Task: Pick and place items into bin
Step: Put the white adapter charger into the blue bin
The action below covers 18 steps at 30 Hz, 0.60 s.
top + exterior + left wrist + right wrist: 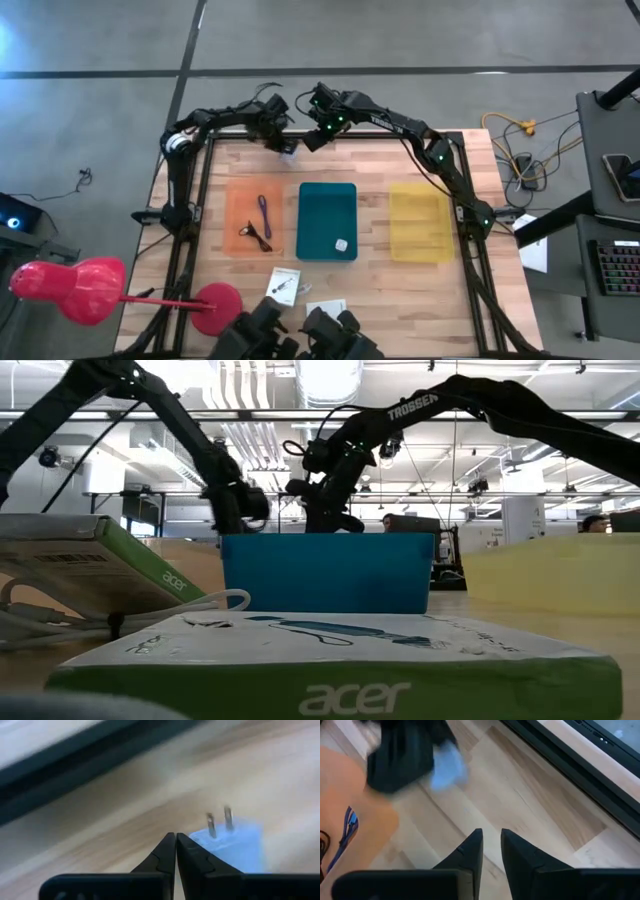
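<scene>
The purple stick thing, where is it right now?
In the high view the purple stick lies in the orange tray on the table's left side, just above a black wiry piece and left of the teal bin.

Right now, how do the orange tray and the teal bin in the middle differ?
The orange tray lies left of centre; the teal bin sits in the middle. The tray holds a purple stick and a black wiry piece; the bin holds only one small white cube. Both are rectangular and lie lengthwise on the wooden table.
</scene>
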Tool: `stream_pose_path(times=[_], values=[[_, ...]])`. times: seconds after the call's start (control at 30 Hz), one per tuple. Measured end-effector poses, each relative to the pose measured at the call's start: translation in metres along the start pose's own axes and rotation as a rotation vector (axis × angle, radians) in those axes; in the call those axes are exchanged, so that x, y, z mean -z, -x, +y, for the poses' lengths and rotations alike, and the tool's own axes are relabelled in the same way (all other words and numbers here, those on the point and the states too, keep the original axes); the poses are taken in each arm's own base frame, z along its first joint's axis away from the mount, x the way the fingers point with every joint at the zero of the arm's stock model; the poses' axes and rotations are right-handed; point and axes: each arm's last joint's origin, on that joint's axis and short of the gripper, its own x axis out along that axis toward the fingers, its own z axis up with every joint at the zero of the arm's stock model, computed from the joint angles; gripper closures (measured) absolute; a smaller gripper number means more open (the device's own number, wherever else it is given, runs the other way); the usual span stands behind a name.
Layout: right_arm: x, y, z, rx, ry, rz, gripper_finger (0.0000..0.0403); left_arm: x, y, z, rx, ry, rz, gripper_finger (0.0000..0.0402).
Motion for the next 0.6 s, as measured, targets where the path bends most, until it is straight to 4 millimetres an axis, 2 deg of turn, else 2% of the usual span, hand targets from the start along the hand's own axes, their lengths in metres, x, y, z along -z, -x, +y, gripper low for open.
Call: stream_pose_path(times=[0.13,0.27,0.4,0.6], values=[[0.0,0.0,-0.001,0.001,0.002,0.002,0.0334,-0.009,0.013,-0.015,0.143,-0.048,-0.037,0.0401],[0.007,0.002,-0.005,0.025,0.054,0.079,0.0325,-0.006,0.017,-0.011,0.011,-0.102,-0.041,0.0401],[0.017,0.003,-0.008,0.037,0.226,0.177,0.0314,-0.004,0.045,-0.01,-0.038,-0.165,-0.102,0.0401],[0.017,-0.007,0.006,0.026,0.463,0.119,0.0268,0.014,0.09,-0.009,-0.049,-0.212,-0.206,0.0401]])
